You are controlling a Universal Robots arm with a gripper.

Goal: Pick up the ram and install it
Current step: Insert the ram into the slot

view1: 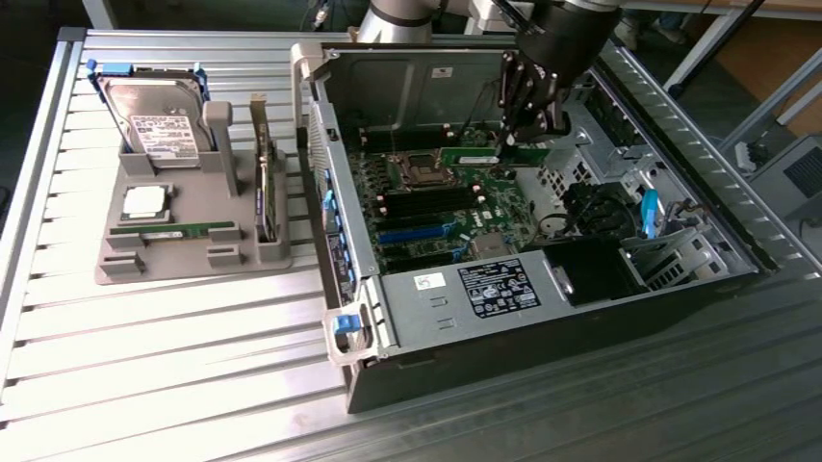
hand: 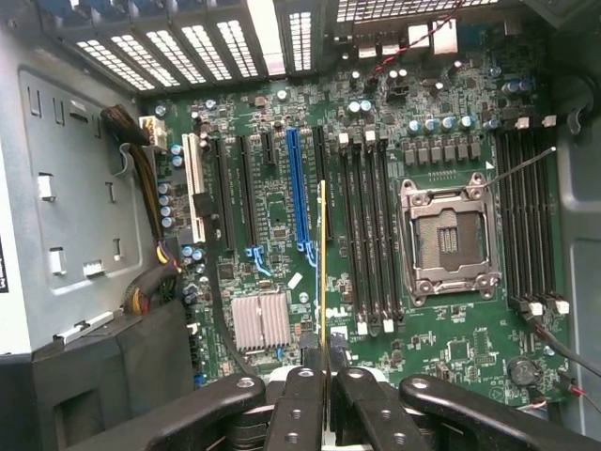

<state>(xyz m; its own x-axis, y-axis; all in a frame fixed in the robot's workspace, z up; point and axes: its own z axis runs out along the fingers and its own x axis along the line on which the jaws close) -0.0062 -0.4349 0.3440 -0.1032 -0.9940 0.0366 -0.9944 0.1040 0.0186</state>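
My gripper hangs inside the open computer case, shut on the ram, a narrow green stick with a white label. It holds the stick level above the motherboard, next to the processor socket. In the wrist view the ram shows edge-on as a thin line clamped between the black fingers of the gripper. It hovers over the board between the blue card slot and the black memory slots, apart from them.
On the exterior view's left, a grey holder carries a hard drive, a square silver processor chip, a second green stick and an upright expansion card. The power supply, cables and case walls hem in the board.
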